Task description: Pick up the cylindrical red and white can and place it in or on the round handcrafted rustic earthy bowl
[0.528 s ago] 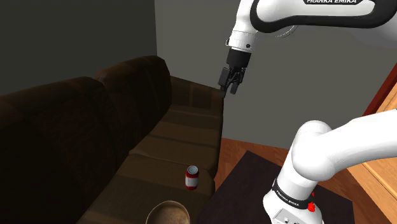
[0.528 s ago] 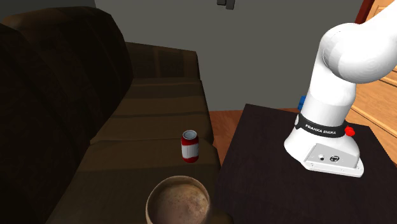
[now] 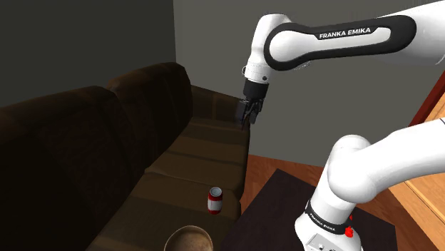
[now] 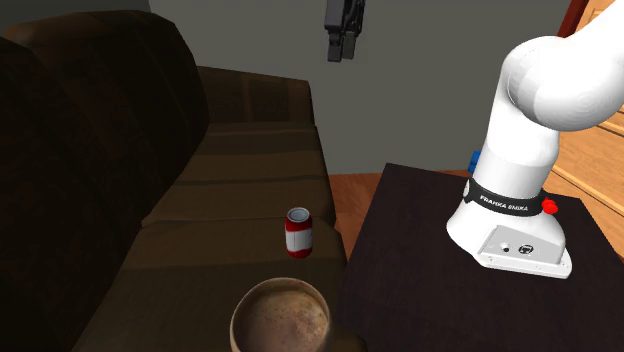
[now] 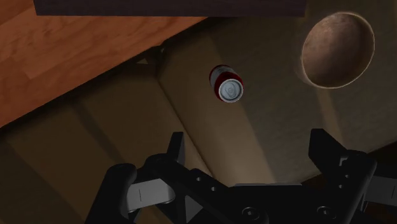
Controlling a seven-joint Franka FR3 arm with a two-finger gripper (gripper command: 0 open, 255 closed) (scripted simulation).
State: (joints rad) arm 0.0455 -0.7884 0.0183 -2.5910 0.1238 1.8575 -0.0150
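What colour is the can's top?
Silver-grey; the can shows it best in the wrist view.

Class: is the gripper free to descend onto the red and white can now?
Probably yes: the open gripper hangs high above the sofa seat, and nothing stands over the upright can.

We see the white arm with dark joints [image 3: 371,167] rise from its broad white base [image 4: 510,238], bend at a rounded elbow and send its lettered upper link [image 3: 342,36] across toward the shoulder view's left. At the far end the white wrist [image 3: 255,68] turns down, and the all-black jaws hang beneath it, high in the air, pointing downward with a slight tilt. In the wrist view we find the two black fingers [image 5: 175,147] standing well apart, touching nothing.
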